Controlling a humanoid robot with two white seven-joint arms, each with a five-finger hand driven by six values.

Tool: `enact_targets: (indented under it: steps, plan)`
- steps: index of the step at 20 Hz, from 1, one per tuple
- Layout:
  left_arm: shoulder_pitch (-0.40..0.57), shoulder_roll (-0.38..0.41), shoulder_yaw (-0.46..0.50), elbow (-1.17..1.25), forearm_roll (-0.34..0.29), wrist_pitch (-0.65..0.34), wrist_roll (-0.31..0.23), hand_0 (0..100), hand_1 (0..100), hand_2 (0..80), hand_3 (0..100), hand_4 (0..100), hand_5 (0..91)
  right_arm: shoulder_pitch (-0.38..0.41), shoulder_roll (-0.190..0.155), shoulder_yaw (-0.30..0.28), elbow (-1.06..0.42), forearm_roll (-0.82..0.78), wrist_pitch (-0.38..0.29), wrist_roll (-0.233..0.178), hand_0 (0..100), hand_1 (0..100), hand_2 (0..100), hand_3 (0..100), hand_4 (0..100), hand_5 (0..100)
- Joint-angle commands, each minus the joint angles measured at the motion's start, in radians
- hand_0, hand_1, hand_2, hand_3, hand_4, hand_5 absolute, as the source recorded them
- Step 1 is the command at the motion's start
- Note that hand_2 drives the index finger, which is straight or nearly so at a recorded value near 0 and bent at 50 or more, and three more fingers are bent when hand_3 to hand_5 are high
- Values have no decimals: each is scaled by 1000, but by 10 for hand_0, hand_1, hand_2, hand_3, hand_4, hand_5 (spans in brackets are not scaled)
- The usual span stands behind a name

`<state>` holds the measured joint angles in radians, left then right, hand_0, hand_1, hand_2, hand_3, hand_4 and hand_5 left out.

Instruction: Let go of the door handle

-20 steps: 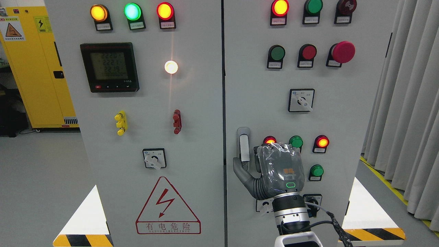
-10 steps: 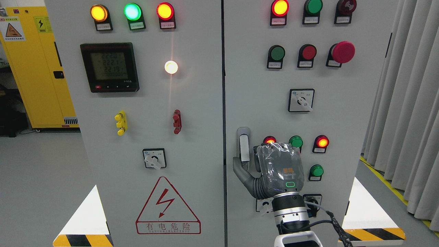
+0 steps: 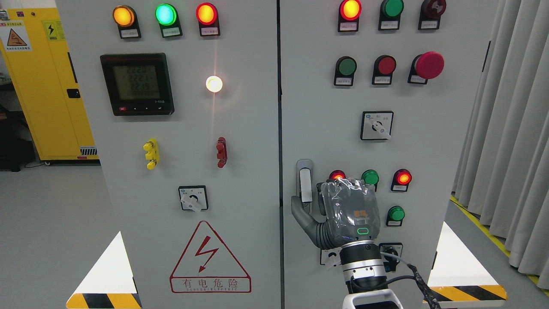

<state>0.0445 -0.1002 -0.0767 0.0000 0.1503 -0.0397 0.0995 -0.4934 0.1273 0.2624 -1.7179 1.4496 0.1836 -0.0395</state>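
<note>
Reaching up from the lower right, the right hand (image 3: 349, 212) sits against the right cabinet door (image 3: 429, 171), its back to the camera. Its fingers are hidden behind the palm, so whether they curl or spread cannot be told; only the thumb (image 3: 300, 210) shows, lying just below the upright door handle (image 3: 305, 182), which stands immediately left of the knuckles.

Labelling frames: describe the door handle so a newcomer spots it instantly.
On the right cabinet door, look along its left edge, low down. The door handle is a slim upright silver lever just left of the robot hand; unlike the round lamps nearby, it is metallic and unlit.
</note>
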Motion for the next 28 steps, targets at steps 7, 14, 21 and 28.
enact_targets:
  steps: [7,14,21,28]
  plan:
    - [0,0,0,-15,0,0,0,120,556,0,0,0,0,4,0,-3,-5,0,2,-3,447,312,1000,1000,1000,1000]
    - [0,0,0,-15,0,0,0,120,556,0,0,0,0,4,0,-6,-6,-2,2,-3,478,308,1000,1000,1000,1000]
    - [0,0,0,-15,0,0,0,120,556,0,0,0,0,4,0,-8,-6,-2,2,-3,570,291,1000,1000,1000,1000]
    - [0,-1,0,-15,0,0,0,120,556,0,0,0,0,4,0,-9,-6,-2,2,-3,614,292,1000,1000,1000,1000]
